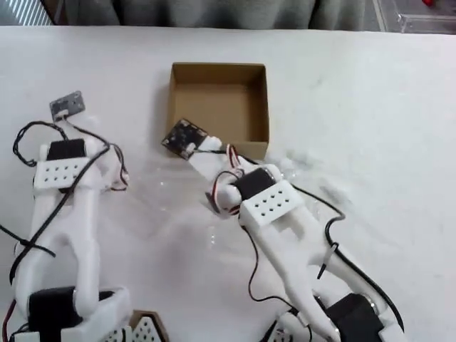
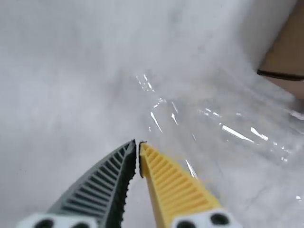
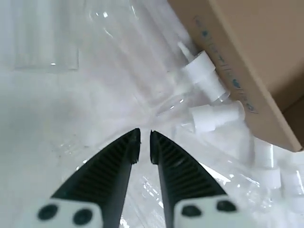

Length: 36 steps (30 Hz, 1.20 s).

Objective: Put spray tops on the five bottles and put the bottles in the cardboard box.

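Viewing from above: cardboard box mid-table, open side up. Left wrist: left gripper pinched shut, empty, clear bottles lying beyond. Right wrist: right gripper closed (sliver between tips), white spray tops beside box wall.

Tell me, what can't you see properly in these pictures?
High view: clear plastic bottles fade into the white table; count unclear.
High view: the right arm hides what lies under it, beside the brown cardboard box.
Right wrist view: white spray tops cut off by the edge.
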Motion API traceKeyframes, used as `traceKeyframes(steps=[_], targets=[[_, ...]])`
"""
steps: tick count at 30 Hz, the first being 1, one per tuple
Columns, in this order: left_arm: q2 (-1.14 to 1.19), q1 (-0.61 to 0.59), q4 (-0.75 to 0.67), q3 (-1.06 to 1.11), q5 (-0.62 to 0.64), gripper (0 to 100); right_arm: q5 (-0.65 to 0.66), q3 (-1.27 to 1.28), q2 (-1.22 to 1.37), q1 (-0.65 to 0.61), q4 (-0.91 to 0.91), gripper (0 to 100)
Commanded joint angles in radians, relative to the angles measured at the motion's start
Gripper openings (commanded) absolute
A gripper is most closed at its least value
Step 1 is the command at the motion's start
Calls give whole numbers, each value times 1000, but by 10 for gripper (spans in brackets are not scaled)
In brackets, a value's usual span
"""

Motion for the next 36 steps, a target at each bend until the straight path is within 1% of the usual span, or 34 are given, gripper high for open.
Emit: traceKeyframes(steps=[1,4,6,8,11,15,19,21,24,27,31,36], targets=[[-136,25,-2,20,60,62,12,-11,-35,10,-18,19],[-246,74,-29,126,120,142,12,-11,-35,10,-18,19],[-308,76,-57,187,163,181,12,-9,-35,10,-15,19],[-352,76,-87,242,175,208,12,-6,-35,12,-13,19],[-360,76,-117,281,180,247,12,2,-35,22,-16,19],[-302,76,-118,276,264,299,11,3,-35,25,-16,18],[-171,65,-114,224,269,283,11,5,-35,25,-16,18],[-94,28,-114,181,269,255,11,5,-35,25,-18,18],[-13,-22,-114,121,269,242,11,5,-35,25,-18,18],[5,-50,-114,106,269,241,11,5,-35,25,-18,18],[1,-36,-123,129,269,241,11,5,-35,25,-18,18],[5,-4,-167,164,265,242,11,5,-35,27,-18,18]])
